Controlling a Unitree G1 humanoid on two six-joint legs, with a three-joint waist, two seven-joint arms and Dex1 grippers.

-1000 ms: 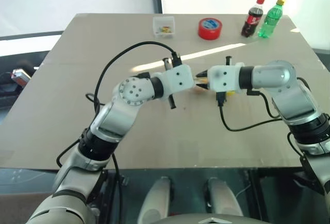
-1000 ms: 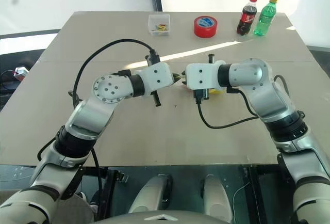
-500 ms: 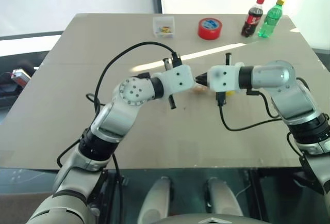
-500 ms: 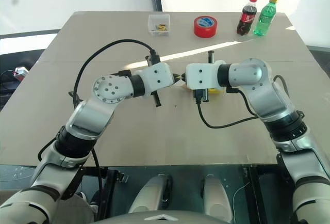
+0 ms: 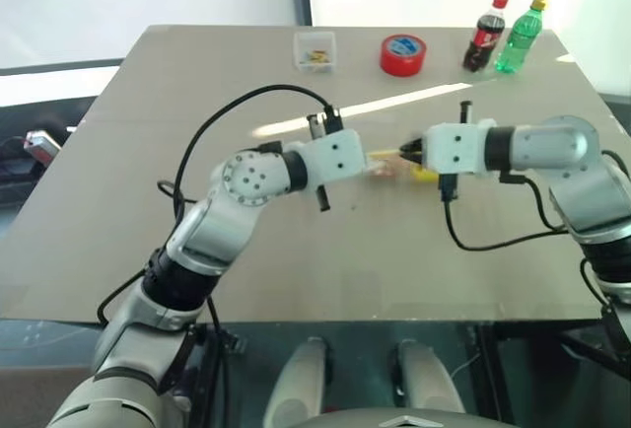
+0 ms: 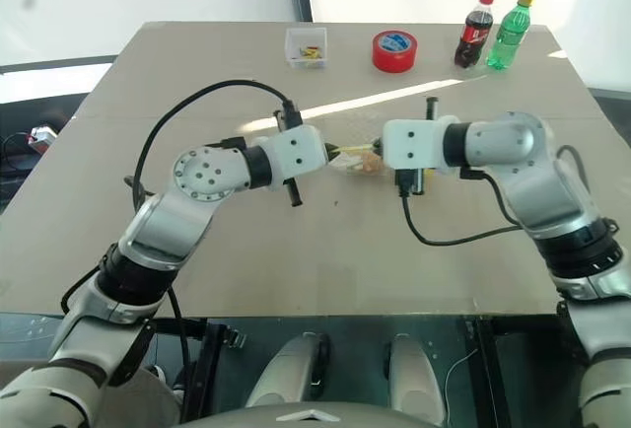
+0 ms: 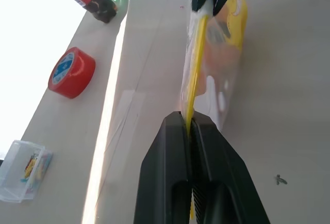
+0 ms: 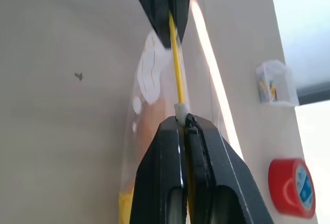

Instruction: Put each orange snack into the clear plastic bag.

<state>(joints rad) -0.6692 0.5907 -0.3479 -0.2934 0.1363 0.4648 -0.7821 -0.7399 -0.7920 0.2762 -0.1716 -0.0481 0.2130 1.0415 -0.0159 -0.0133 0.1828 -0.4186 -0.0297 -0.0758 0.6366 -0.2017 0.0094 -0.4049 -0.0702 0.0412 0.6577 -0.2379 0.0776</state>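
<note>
Yellow zip strip (image 7: 192, 87) of clear plastic bag (image 6: 358, 161), mid-frame, is pinched by left gripper (image 7: 190, 126) and right gripper (image 8: 181, 121); orange snacks (image 7: 223, 59) inside, so slide straight along strip, keeping it taut.

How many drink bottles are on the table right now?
2. A dark cola bottle with a red cap and a green bottle with a yellow cap stand side by side at the table's far right corner, beyond the red tape roll.

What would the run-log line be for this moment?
left gripper: shut on clear plastic bag | right gripper: shut on bag's zip strip | orange snack: inside bag
</note>
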